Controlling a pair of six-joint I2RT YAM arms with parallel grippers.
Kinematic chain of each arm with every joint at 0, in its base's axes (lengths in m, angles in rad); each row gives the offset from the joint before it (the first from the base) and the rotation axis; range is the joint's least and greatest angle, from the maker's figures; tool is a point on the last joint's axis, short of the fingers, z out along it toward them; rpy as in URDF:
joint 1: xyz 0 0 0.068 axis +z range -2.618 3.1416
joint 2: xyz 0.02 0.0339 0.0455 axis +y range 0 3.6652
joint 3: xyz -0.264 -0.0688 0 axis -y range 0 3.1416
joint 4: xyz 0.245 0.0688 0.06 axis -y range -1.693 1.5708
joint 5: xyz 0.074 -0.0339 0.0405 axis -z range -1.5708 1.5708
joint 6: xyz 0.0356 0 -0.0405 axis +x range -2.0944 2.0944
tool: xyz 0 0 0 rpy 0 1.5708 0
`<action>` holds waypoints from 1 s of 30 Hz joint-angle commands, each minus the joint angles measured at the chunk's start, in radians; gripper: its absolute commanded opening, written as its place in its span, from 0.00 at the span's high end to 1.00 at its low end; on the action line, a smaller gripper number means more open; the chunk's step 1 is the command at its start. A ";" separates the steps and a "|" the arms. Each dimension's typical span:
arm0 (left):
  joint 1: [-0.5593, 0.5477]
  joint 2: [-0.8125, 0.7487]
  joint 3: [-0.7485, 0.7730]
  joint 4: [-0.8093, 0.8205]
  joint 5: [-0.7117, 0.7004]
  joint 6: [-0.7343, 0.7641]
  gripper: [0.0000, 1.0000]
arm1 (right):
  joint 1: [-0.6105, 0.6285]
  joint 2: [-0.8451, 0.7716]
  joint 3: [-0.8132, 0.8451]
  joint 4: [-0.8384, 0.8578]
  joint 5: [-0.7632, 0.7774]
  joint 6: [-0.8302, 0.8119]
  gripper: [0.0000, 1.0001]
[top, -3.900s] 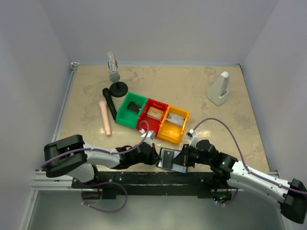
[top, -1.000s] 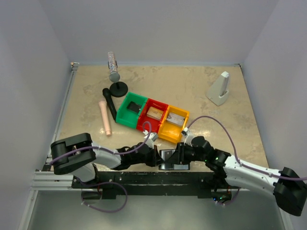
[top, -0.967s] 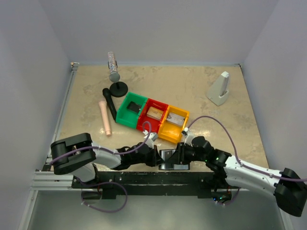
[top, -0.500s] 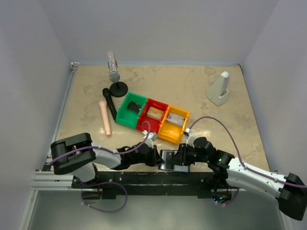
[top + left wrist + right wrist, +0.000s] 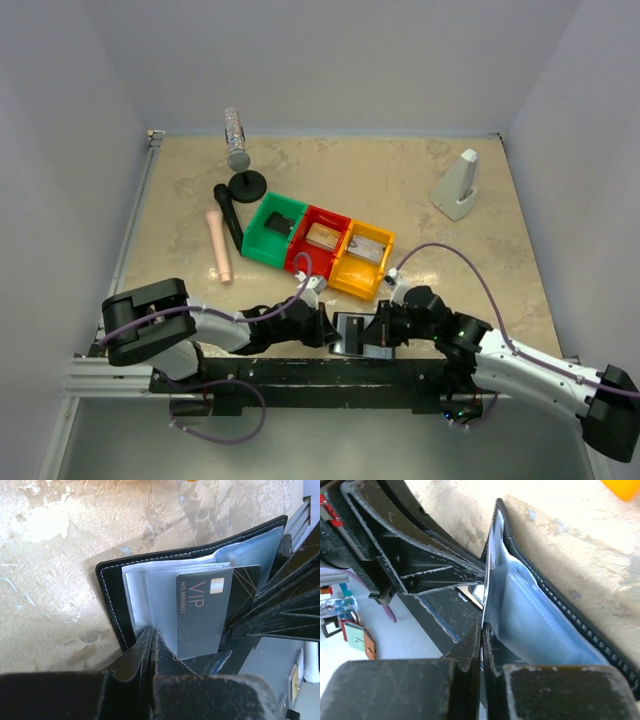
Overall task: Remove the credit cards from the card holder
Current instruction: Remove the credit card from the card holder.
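Note:
The black card holder (image 5: 352,330) lies open at the table's near edge between both grippers. In the left wrist view its stitched black cover (image 5: 107,600) frames clear grey-blue sleeves, and a dark credit card (image 5: 200,615) marked VIP sticks partly out of a sleeve toward the right. My left gripper (image 5: 151,632) (image 5: 327,330) is shut on the near sleeve edge of the holder. My right gripper (image 5: 482,625) (image 5: 384,333) is shut on a thin sheet seen edge-on at the card's exposed end. Beside it stand the holder's sleeves (image 5: 545,625).
Green (image 5: 275,228), red (image 5: 320,243) and yellow (image 5: 363,255) bins stand in a row just behind the holder, each with something inside. Farther back are a bottle on a black stand (image 5: 240,160), a pink cylinder (image 5: 219,245) and a white wedge (image 5: 458,187).
My right gripper has closed from part open to shut at the card's end and drifted slightly right. The left gripper stays shut on the holder.

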 commanded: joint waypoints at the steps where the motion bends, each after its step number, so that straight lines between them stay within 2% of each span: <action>1: 0.012 -0.030 -0.027 -0.074 -0.049 0.033 1.00 | 0.003 -0.017 0.075 -0.023 0.026 -0.020 1.00; 15: 0.018 -0.056 -0.061 -0.074 -0.089 0.010 1.00 | -0.006 -0.169 0.198 -0.356 0.093 -0.115 1.00; 19: 0.018 -0.111 -0.050 -0.102 -0.100 0.075 1.00 | -0.006 -0.214 0.256 -0.442 0.118 -0.141 1.00; 23: 0.020 -0.189 0.008 -0.180 -0.106 0.141 1.00 | -0.006 -0.192 0.331 -0.499 0.127 -0.184 1.00; 28: 0.018 -0.443 0.102 -0.376 -0.129 0.210 0.68 | -0.006 -0.189 0.426 -0.526 0.187 -0.246 1.00; 30: 0.018 -0.560 0.132 -0.482 -0.165 0.231 0.58 | -0.006 -0.180 0.451 -0.507 0.155 -0.276 1.00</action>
